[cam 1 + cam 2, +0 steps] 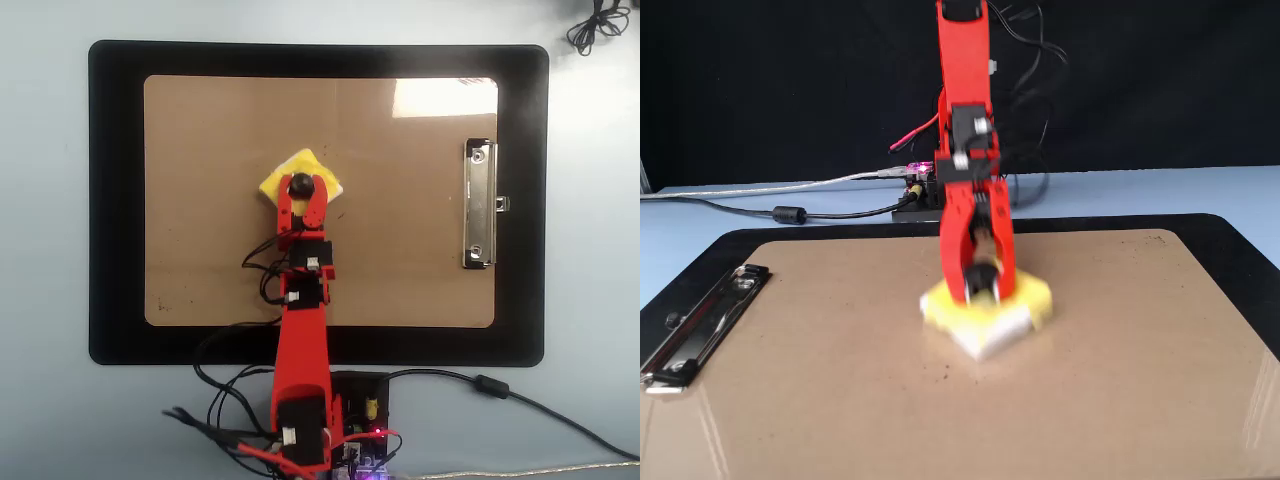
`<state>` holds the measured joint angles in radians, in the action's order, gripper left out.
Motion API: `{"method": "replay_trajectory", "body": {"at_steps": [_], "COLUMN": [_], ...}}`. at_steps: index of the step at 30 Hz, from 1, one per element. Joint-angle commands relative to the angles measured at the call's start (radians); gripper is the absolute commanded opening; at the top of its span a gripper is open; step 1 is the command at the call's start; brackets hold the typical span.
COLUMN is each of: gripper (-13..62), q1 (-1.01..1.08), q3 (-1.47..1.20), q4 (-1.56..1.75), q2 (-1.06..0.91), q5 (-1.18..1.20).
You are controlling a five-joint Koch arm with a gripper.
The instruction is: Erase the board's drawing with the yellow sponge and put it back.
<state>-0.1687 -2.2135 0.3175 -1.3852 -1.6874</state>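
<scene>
We see the board (200, 130): tan-brown, flat, metal clip at its right short edge in the overhead view | the yellow sponge (279, 180): bright yellow over white, black knob, flat on the board left of centre | the drawing: not visible to us

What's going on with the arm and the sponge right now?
The red arm's gripper is shut on the black knob of the yellow sponge and presses it flat on the board. In the overhead view the sponge sits left of the board's middle, far from the metal clip. No marker strokes show around the sponge in either view; any remaining would be hidden under it. The fixed view is blurred around the sponge.
</scene>
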Motion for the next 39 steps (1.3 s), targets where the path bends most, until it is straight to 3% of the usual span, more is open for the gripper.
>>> {"method": "replay_trajectory", "body": {"at_steps": [1, 5, 12, 15, 20, 22, 25, 32, 35, 39], "gripper": [-8.0, -8.0, -8.0, -8.0, -8.0, -8.0, -8.0, -8.0, -8.0, -8.0], "q1": [0.008, 0.025, 0.02, 0.012, -0.005, -0.008, -0.011, -0.043, -0.087, -0.094], "q3": [0.1, -0.026, -0.607, -0.54, -0.138, -0.034, -0.078, -0.554, -0.522, -0.195], "q4": [0.009, 0.008, -0.006, -0.003, 0.009, 0.009, 0.009, -0.003, 0.009, 0.009], "q2": [0.124, 0.026, -0.598, -0.532, -0.066, 0.028, -0.006, -0.548, -0.476, -0.121], "q5": [-0.021, -0.02, -0.017, -0.017, -0.02, -0.02, -0.02, -0.017, -0.018, -0.02]}}
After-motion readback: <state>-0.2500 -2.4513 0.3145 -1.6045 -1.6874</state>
